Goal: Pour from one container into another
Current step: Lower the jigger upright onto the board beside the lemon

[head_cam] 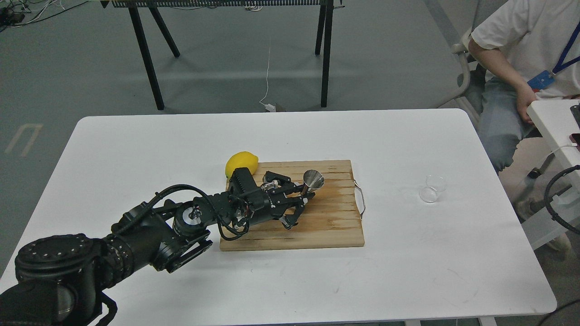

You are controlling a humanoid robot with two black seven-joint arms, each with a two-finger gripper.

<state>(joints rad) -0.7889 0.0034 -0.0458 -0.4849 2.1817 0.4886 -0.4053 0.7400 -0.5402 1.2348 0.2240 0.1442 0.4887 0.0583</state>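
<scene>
One arm is at work: the left arm reaches in across the white table [136, 149] and over the wooden cutting board [331, 226]. The left gripper [304, 198] sits at the steel jigger [312, 181], its two fingers nearly together. The jigger's lower cone lies between the fingertips. The jaws are nearly closed.

The jigger is held tilted above the board between the fingertips, its open upper cone facing up. This posture suits a receiving vessel: the mouth is tilted but unobstructed from above.

The lemon [241, 163] rests behind the gripper's wrist, half on the table, touching the board's rear corner. It is clear of the jaw path.

The clear glass cup [432, 188] stands on the bare table well beyond the jaws, past the board's wire handle [361, 199]. It appears tilted or lying toward the viewer; glare makes this uncertain. No contents are discernible.

The right gripper is not visible. A seated person [521, 68] is beyond the table's far right corner.

Judgement: the arm is securing or steadying the receiver, while the source cup is not yet grasped.
</scene>
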